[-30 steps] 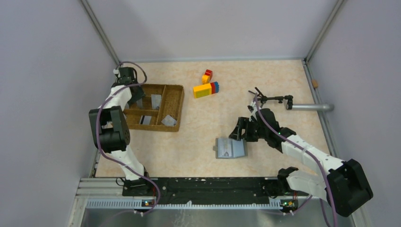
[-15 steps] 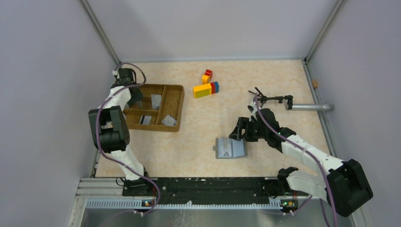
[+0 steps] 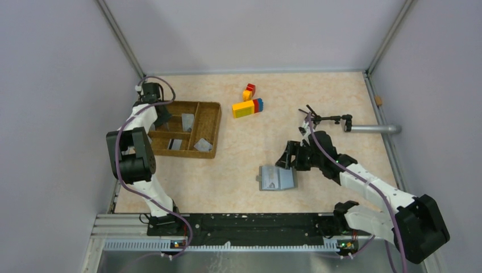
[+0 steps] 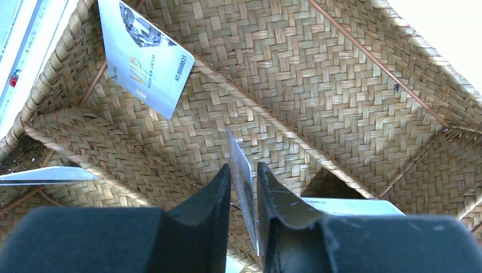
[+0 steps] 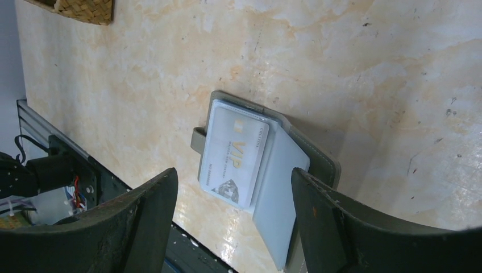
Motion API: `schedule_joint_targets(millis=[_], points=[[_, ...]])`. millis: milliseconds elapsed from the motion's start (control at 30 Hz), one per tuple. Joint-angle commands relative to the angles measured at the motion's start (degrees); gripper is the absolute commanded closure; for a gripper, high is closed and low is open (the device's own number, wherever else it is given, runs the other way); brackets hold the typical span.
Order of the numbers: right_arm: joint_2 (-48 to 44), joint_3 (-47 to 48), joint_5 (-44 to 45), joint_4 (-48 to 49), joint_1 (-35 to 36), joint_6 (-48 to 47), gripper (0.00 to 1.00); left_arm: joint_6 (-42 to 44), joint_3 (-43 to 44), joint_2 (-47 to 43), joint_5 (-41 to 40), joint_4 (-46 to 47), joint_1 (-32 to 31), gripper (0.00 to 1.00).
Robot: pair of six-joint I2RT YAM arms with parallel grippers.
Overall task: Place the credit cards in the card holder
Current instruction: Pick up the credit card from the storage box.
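Observation:
The card holder (image 3: 277, 178) lies open on the table, its grey-blue panels up, with one credit card (image 5: 236, 153) on its left panel. My right gripper (image 5: 233, 173) hovers open right over it, one finger on each side, touching nothing. My left gripper (image 4: 243, 168) reaches into the back left compartment of the wicker tray (image 3: 211, 122). Its jaws stand narrowly on either side of a credit card (image 4: 239, 149) standing on edge, with a thin gap still showing beside the left finger. Other cards (image 3: 187, 121) (image 3: 175, 144) (image 3: 202, 145) lie in the tray.
Coloured toy bricks (image 3: 248, 106) lie to the right of the tray, near its back corner. A black clamp (image 3: 327, 119) and a metal tube (image 3: 372, 129) stick in from the right wall. The dark rail (image 3: 244, 224) with the arm bases runs along the near edge.
My left gripper's jaws have narrowed around the upright card in the tray. The right arm and the card holder have not moved.

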Motion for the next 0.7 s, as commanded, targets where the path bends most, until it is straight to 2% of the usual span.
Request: schedule_joint_targets(millis=[0, 67, 267, 533, 667], points=[[-2.0, 0.0, 0.9, 0.7, -0.7, 0.3, 0.28, 0.1, 0.0, -0.6, 0.4, 1.8, 0.4, 0.78], [-2.2, 0.1, 1.2, 0.3, -0.6, 0.3, 0.28, -0.1, 0.4, -1.5, 0.9, 1.3, 0.5, 0.81], [-3.2, 0.5, 2.4, -1.1, -0.7, 0.3, 0.28, -0.1, 1.4, -5.3, 1.8, 0.2, 0.9, 1.0], [-5.6, 1.2, 4.2, -3.9, -0.7, 0.4, 0.28, 0.9, 0.5, -12.3, 2.7, -1.2, 1.4, 1.0], [-7.6, 3.3, 6.6, -7.0, -0.7, -0.9, 0.28, 1.5, 0.2, -18.5, 7.5, -2.0, 1.4, 1.0]])
